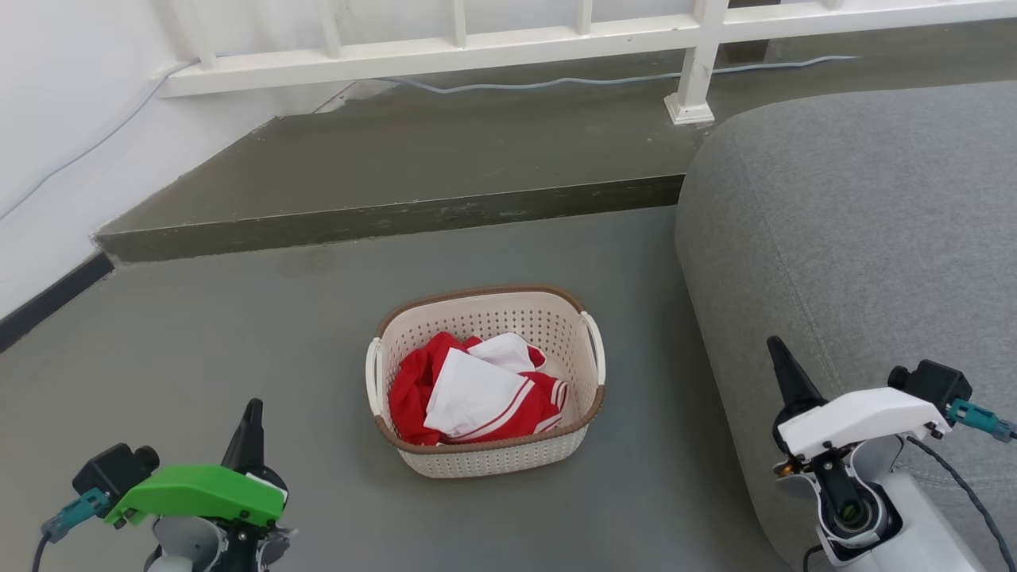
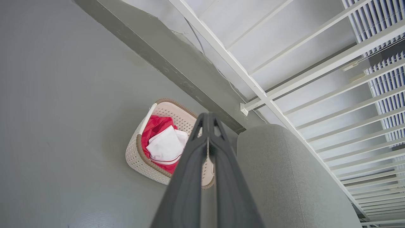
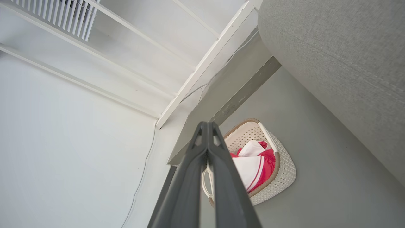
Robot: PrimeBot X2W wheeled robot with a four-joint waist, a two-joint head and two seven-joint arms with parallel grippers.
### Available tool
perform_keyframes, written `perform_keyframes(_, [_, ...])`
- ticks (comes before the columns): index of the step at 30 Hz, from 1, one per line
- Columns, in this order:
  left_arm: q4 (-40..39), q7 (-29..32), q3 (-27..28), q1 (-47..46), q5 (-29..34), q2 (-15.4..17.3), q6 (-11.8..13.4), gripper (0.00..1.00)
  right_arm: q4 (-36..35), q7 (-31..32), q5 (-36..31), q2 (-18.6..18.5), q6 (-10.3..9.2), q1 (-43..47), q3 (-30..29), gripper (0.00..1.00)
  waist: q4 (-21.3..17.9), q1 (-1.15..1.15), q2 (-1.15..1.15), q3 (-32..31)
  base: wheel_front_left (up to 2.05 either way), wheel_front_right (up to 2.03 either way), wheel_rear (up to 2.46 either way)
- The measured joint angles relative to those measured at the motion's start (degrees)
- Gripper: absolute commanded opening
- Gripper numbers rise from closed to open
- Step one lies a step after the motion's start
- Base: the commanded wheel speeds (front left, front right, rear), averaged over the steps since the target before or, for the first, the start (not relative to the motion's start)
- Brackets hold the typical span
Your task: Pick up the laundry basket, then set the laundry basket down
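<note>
The laundry basket [image 1: 493, 462], cream-white and perforated with a brown rim and white side handles, stands on the grey floor in the middle of the head view. Red and white clothes [image 1: 477, 393] lie crumpled inside it. My left gripper [image 1: 253, 409] hovers at the lower left, well apart from the basket, with its fingers pressed together and nothing between them. At the lower right my right gripper [image 1: 775, 347] is likewise shut and empty, beside the sofa. The basket [image 2: 139, 161] lies beyond the shut left gripper [image 2: 208, 115]. The basket [image 3: 284, 177] also sits behind the shut right gripper [image 3: 206, 124].
A grey fabric sofa [image 1: 858, 238] rises close to the basket's right. A raised concrete step [image 1: 397, 214] runs behind the basket, topped by a white railing [image 1: 556, 36] with a cable along it. A white wall [image 1: 48, 119] borders the left.
</note>
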Motion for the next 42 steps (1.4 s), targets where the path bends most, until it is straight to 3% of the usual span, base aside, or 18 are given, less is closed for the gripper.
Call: perform_keyframes(42, [-5.2, 7.5, 6.7, 0.1, -24.7, -0.1, -1.2, 0.0, -4.8, 7.7, 22.4, 3.0, 3.05, 1.8, -14.5, 0.0, 0.9, 0.0, 0.0, 0.1, 0.0, 0.0, 0.0])
